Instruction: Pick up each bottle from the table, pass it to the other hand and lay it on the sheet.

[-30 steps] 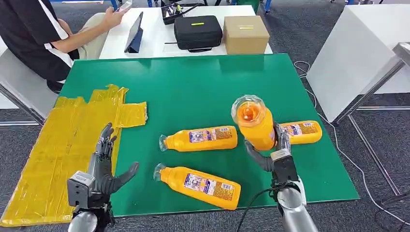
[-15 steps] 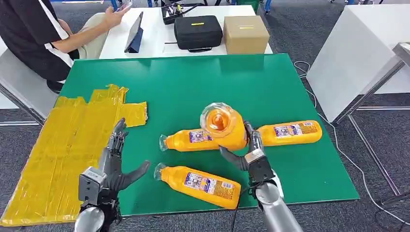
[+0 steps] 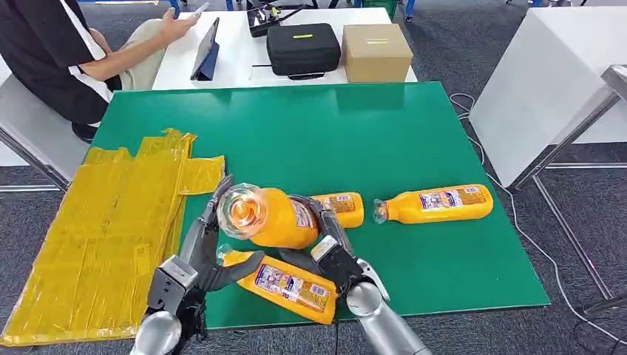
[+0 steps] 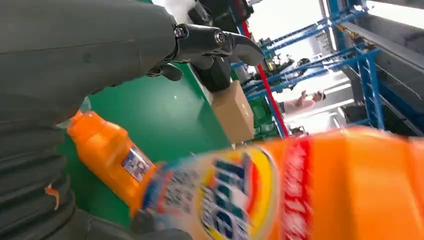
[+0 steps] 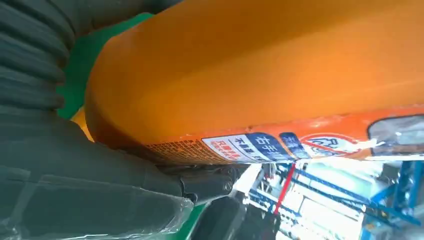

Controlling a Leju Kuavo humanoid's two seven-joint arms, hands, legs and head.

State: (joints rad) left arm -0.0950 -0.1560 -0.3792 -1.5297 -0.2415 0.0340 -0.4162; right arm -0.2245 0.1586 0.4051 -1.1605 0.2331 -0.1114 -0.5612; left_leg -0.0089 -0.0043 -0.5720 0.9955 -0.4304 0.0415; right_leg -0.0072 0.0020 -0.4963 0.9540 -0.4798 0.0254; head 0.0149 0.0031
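At nine o'clock on the green table (image 3: 370,126), a crinkled yellow plastic sheet (image 3: 96,229) lies flat over the table's left edge. Just right of it, at seven o'clock, the robot's left hand (image 3: 203,251) is spread, fingers apart and grasping nothing, its fingertips close beside the raised bottle's clear cap. That orange plastic bottle with a clear cap and printed label (image 3: 266,217) is lifted above the table near six o'clock, cap pointing toward the sheet, clasped around its body by the right hand (image 3: 329,248), whose fingers wrap it from behind. Beneath it, a second orange bottle (image 3: 285,283) lies on the table at the near edge. A third orange bottle (image 3: 341,206) lies partly hidden behind the held one. At three o'clock a fourth orange bottle (image 3: 435,204) lies on its side, well apart.
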